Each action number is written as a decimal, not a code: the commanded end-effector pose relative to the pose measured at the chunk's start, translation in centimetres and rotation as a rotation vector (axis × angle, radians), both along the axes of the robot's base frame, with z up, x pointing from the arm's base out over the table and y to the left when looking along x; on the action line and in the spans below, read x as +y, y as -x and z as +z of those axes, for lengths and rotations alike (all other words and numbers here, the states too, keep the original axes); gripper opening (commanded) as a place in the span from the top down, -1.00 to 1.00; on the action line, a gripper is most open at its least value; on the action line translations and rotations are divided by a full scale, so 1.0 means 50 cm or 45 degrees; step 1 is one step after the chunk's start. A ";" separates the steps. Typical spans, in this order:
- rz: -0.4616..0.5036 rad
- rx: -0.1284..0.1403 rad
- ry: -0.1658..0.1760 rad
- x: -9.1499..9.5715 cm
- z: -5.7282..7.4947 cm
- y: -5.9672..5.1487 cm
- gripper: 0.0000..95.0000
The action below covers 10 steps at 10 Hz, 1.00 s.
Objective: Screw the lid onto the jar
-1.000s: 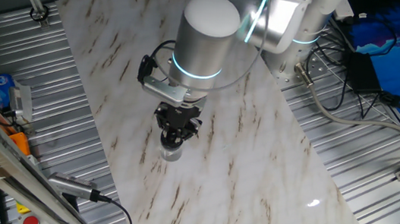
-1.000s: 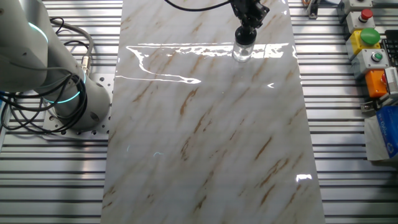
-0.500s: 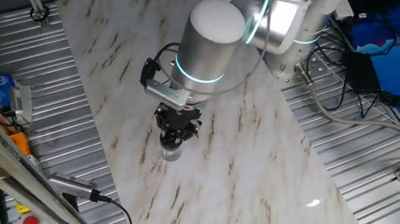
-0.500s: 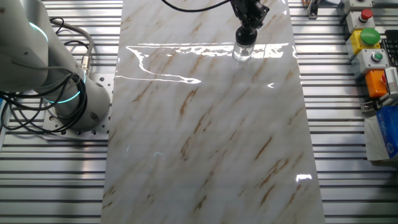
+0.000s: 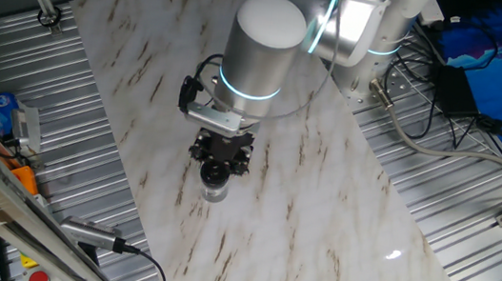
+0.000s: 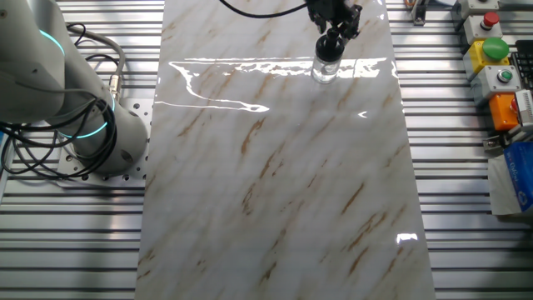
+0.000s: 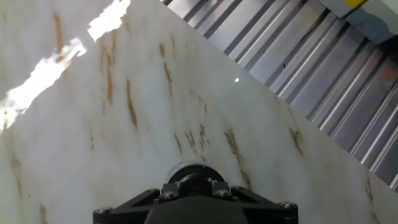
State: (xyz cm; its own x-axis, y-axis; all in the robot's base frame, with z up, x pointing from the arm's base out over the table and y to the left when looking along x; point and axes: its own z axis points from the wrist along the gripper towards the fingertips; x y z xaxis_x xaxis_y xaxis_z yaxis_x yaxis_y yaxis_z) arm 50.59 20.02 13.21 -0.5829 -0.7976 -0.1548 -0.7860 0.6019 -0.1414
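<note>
The small clear glass jar [image 5: 215, 190] stands upright on the marble tabletop [image 5: 317, 225], seen near the far edge in the other fixed view [image 6: 326, 70]. The black lid [image 5: 217, 172] sits on the jar's mouth [image 6: 330, 45]. My gripper [image 5: 220, 161] hangs straight above it, its fingers spread open on either side of the lid. In the hand view the round lid [image 7: 196, 179] shows just beyond the gripper [image 7: 196, 186] body, and the jar beneath is hidden.
Ribbed metal decking [image 5: 472, 216] surrounds the marble top. Cables [image 5: 428, 105] lie at the right, a button box [image 6: 495, 58] and blue-white packet [image 5: 5, 115] sit at the sides. The arm's base [image 6: 75, 108] stands at the table's left edge.
The wrist has turned a little over the jar and the fingers have spread apart from the lid. Jar and lid stay in place.
</note>
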 end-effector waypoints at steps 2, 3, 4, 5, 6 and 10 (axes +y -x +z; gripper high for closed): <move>0.306 -0.006 0.066 0.008 0.009 0.004 -1.00; 0.389 -0.008 0.079 0.010 0.010 0.005 -1.00; 0.447 -0.008 0.092 0.011 0.011 0.005 -0.60; 0.461 -0.005 0.090 0.011 0.011 0.005 -0.60; 0.481 0.008 0.088 0.011 0.011 0.005 0.20; 0.504 0.044 0.084 0.011 0.011 0.005 0.60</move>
State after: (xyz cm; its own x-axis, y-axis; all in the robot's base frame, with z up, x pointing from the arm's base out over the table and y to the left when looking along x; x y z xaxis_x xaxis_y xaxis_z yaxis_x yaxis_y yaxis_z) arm 50.45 20.53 13.60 -0.2279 -0.9703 -0.0813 -0.9611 0.2375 -0.1408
